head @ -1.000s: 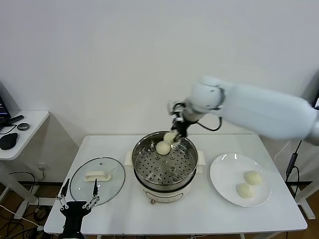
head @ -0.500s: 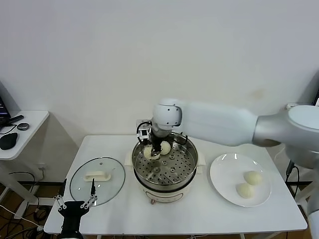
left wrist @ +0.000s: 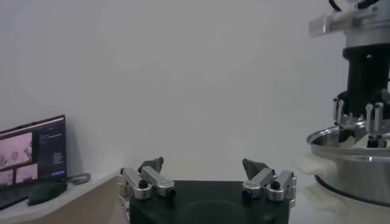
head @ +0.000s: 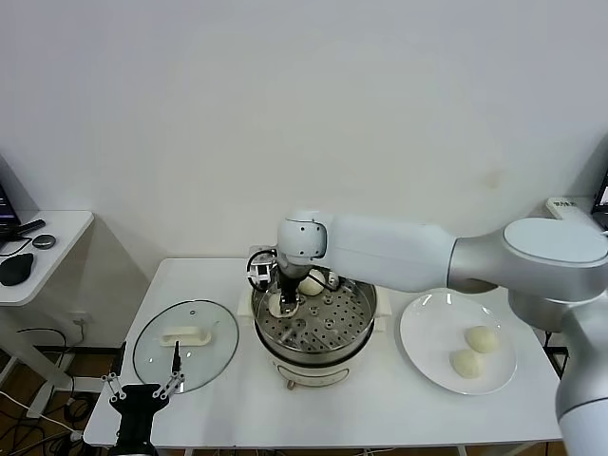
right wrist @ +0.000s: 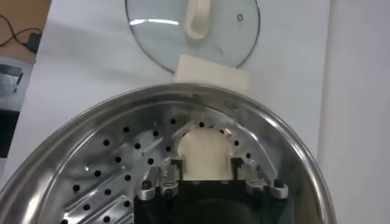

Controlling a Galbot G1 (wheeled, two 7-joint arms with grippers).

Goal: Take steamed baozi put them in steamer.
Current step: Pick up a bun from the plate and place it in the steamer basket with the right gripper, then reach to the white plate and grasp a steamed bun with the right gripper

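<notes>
The steamer (head: 366,313) stands mid-table, a shiny pot with a perforated tray (right wrist: 91,164). One baozi (head: 310,285) lies at its far side. My right gripper (head: 285,302) reaches down into the pot's left side. Its jaws stand open on either side of a second baozi (right wrist: 204,152), which rests on the left of the tray. Two more baozi (head: 482,339) (head: 466,363) lie on the white plate (head: 427,332) to the right. My left gripper (head: 142,385) is parked, open and empty, at the table's front left corner.
The glass lid (head: 185,344) with its white handle lies flat to the left of the steamer, just beyond the left gripper. A side table with a mouse (head: 14,269) stands at the far left. From the left wrist view, the steamer (left wrist: 353,164) shows at the side.
My right arm carried a baozi from the pot's far rim across to its left side and lowered it onto the tray. Its jaws have widened around the bun. The left arm stayed put.
</notes>
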